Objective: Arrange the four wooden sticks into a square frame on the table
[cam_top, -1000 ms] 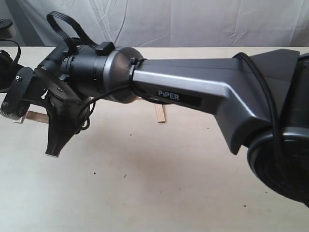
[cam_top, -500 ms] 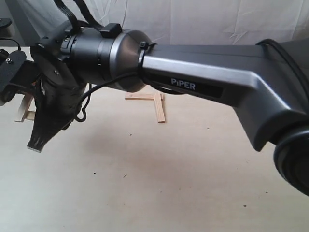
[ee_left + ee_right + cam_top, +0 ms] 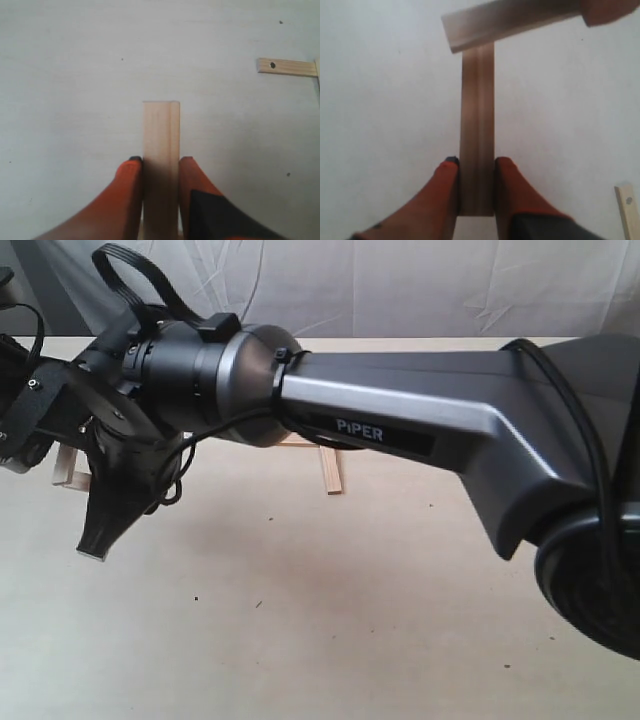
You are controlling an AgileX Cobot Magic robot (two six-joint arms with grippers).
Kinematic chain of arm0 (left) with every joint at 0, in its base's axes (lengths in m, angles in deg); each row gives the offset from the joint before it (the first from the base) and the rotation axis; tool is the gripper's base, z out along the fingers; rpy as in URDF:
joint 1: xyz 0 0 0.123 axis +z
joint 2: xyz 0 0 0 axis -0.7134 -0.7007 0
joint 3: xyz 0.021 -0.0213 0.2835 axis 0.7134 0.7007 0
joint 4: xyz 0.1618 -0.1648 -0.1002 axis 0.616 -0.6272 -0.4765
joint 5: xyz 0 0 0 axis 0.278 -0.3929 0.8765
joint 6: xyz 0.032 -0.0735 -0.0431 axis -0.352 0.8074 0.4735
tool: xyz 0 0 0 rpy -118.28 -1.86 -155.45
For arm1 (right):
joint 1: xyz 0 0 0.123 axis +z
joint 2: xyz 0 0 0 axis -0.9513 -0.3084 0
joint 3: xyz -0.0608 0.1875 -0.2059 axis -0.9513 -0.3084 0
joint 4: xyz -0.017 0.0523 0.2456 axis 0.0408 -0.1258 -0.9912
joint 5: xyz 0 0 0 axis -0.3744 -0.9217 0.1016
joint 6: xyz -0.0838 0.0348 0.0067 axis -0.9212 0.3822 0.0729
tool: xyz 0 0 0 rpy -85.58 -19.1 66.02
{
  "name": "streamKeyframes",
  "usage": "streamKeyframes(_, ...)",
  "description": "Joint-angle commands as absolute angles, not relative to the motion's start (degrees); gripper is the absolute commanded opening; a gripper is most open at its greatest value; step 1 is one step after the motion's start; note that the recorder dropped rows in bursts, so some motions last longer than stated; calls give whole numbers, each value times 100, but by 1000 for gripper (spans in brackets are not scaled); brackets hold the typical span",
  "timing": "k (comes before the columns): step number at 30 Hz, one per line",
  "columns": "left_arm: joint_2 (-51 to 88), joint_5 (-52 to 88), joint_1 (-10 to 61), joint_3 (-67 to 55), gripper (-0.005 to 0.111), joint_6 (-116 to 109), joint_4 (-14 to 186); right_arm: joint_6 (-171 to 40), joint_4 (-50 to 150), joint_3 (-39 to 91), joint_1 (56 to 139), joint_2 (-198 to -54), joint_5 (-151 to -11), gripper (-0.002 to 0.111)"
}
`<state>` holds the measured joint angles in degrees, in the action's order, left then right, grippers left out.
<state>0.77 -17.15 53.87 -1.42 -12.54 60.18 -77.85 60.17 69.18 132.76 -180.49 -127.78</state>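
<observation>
In the left wrist view my left gripper (image 3: 160,161) is shut on a pale wooden stick (image 3: 161,127) that points away over the table (image 3: 75,75). My right gripper (image 3: 476,161) is likewise shut on a second stick (image 3: 477,115). The left-held stick (image 3: 510,19) crosses the far end of that second stick. A stick with a small hole (image 3: 286,66) lies flat nearby; its holed end also shows as a stick end (image 3: 629,210). From the exterior, one more stick (image 3: 331,473) lies behind the right arm. The right gripper (image 3: 100,535) hangs at the far left beside the left gripper (image 3: 20,445). No square frame shows.
The big dark right arm (image 3: 420,430) stretches across the exterior view and hides much of the table (image 3: 350,630). A wrinkled white cloth (image 3: 400,285) hangs behind the far edge. A bit of pale wood (image 3: 68,468) shows between the two grippers.
The right arm rose and swung left half a second ago, then dropped back partway. The wood by the left gripper shifted with it. Both grips stayed shut.
</observation>
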Motion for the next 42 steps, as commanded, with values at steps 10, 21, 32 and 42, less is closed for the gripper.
streamKeyframes(10,23,-1557,5332,-178,0,-722,6454,-7711,6086,6905,13281,-17790,-12554,0)
streamKeyframes(21,-7,-1519,5332,-178,0,-722,6394,-7711,5828,6905,13281,-17766,-12571,0)
streamKeyframes(32,-7,-1507,5332,-178,0,-745,6394,-8300,5599,6905,13281,-17766,-12713,0)
streamKeyframes(42,-7,-1543,5332,-178,0,-758,6416,-8300,5549,6876,13222,-18066,-13901,0)
